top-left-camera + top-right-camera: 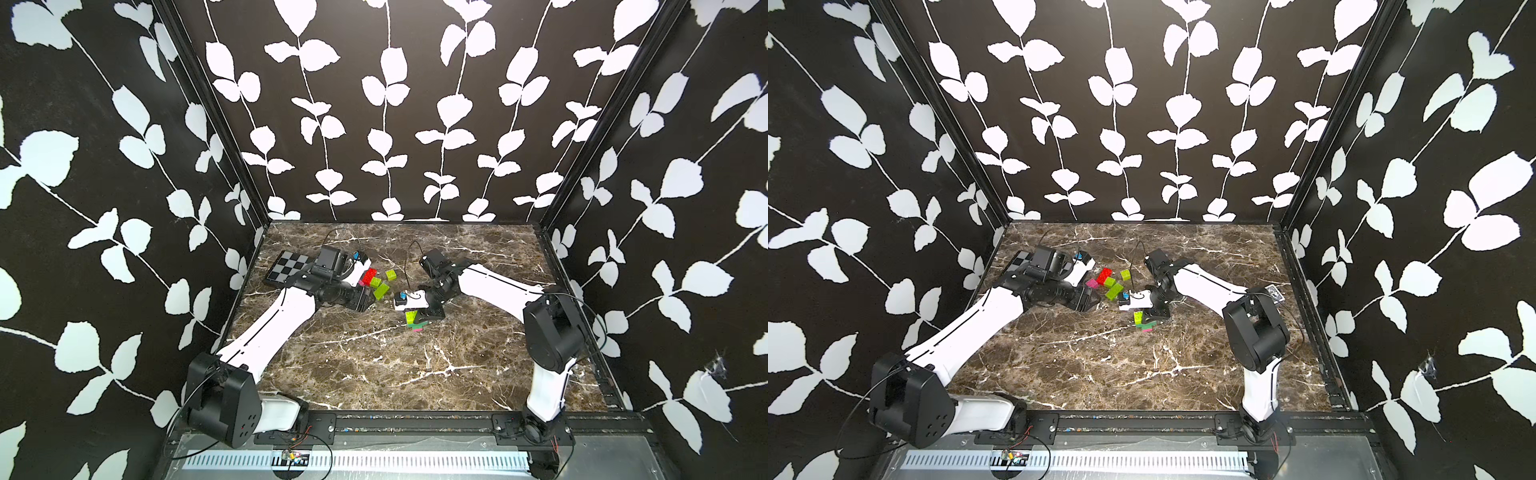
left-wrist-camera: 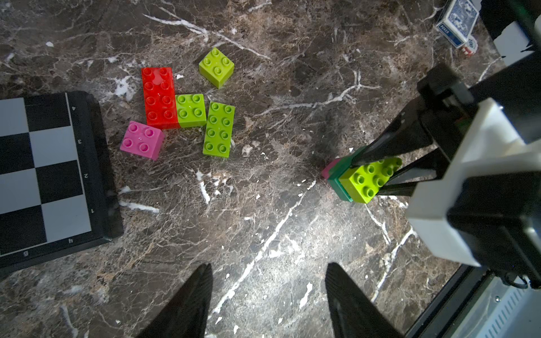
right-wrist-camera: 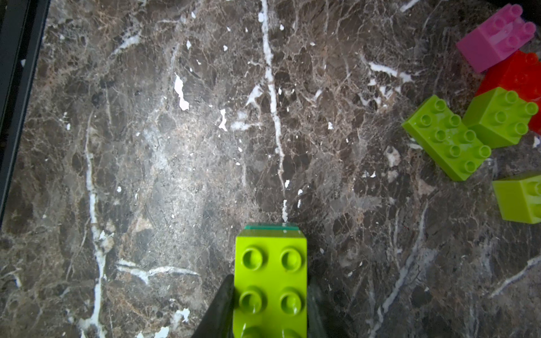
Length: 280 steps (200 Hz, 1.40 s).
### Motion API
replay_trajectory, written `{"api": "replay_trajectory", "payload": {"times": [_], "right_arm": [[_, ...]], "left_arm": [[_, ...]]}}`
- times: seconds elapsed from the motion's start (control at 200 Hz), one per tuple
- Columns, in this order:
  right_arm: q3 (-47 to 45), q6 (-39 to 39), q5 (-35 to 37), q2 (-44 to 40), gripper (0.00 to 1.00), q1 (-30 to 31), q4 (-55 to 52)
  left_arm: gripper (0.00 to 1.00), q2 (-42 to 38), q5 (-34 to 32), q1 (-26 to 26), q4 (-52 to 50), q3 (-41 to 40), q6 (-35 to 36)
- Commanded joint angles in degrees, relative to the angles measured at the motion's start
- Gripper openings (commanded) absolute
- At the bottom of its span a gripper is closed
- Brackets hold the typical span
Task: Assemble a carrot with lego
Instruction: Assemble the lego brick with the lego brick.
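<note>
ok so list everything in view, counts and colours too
carrot stack: one, lime over green over pink, in the right claw
lime bricks: three loose, lime, mid-table pile
red brick: one, red, touching a lime brick
pink brick: one, pink, beside the red brick
checkered board: one, black and grey, table's left side
card box: one, blue, near table's right edge
table: one, brown marble
left claw: one, black, open, empty
right claw: one, black, shut on the carrot stack
</note>
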Motion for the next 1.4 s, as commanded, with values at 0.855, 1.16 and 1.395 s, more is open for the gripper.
{"api": "replay_trajectory", "payload": {"times": [0.855, 1.16, 1.395], "right_arm": [[1.36, -0.93, 13.05, 8.18, 0.16, 1.57, -5.05], [2.66, 0.35, 15.55, 10.29, 0.14, 2.62, -7.68], [2.24, 1.04, 17.34, 13.1, 0.14, 2.62, -8.74]], "left_arm": [[0.64, -1.2, -1.86, 0.24, 1.36, -2.43, -1.25], [0.64, -2.59, -7.92, 0.28, 0.04, -3.38, -1.7], [0.64, -4.23, -8.7, 0.26, 0.4, -4.65, -2.41]]}}
